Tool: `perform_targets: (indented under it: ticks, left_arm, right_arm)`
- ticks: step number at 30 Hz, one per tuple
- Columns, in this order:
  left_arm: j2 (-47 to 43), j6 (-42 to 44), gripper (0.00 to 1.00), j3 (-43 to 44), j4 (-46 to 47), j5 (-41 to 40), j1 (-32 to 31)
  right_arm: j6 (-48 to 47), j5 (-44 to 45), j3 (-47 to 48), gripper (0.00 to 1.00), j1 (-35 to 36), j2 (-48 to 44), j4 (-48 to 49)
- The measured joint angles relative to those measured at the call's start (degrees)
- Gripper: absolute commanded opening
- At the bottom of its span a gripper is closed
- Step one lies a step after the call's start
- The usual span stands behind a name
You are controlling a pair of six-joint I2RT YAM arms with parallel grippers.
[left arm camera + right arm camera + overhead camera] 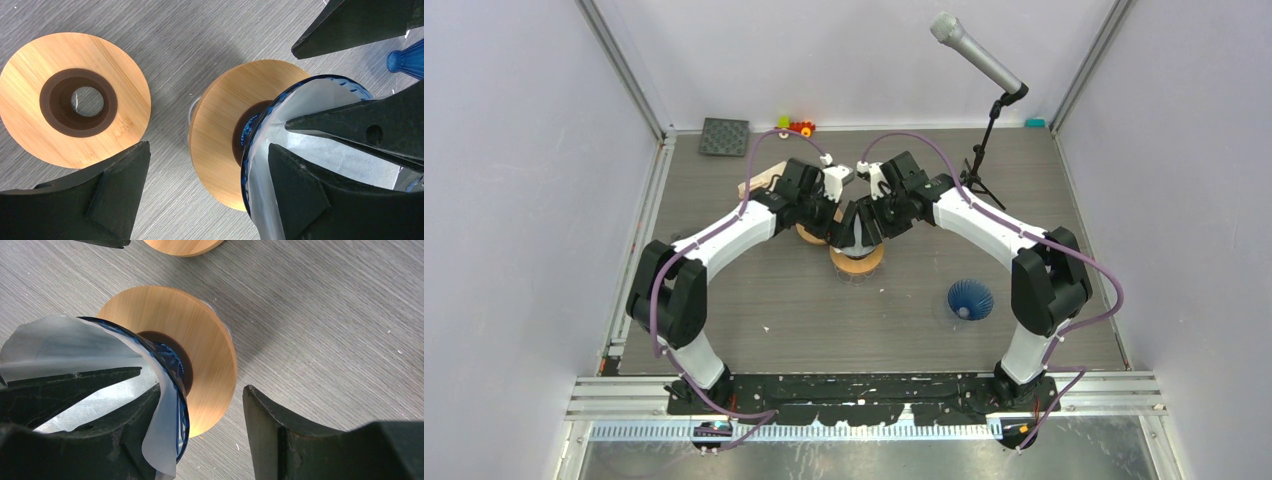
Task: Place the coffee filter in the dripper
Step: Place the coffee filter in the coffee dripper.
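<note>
filter: we see the white coffee filter point(320, 100) already inside the dripper point(172, 365), lining the cone. One flap stands up past the rim and another droops over it in the right wrist view.
dripper: blue glass, on its wooden base point(200, 325), mid-table under both wrists.
left claw: the left gripper point(208, 147) is spread wide and pinches nothing. One finger is over the paper inside the cone, the other is outside over the table.
right claw: the right gripper point(201, 389) is also spread and holds nothing. One finger reaches into the cone; we cannot tell if it touches.
step: we judge this as seating. The filter is in but not flush.
next: probably press the paper to the wall gently, without tearing it or tipping the dripper.
around: a spare wooden base point(75, 100) is just beside. A second blue dripper point(970, 299) is well apart to the right, and a microphone point(979, 55) is at the back.
</note>
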Motion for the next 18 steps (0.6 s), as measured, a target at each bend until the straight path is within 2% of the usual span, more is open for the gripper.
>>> perform_targets:
  ticks: [18]
  left_arm:
    - [-4.33,0.59,0.93,0.0,-0.68,-0.66,0.13]
  right_arm:
    - [1.07,-2.89,0.13,0.64,-0.55,-2.03,-0.22]
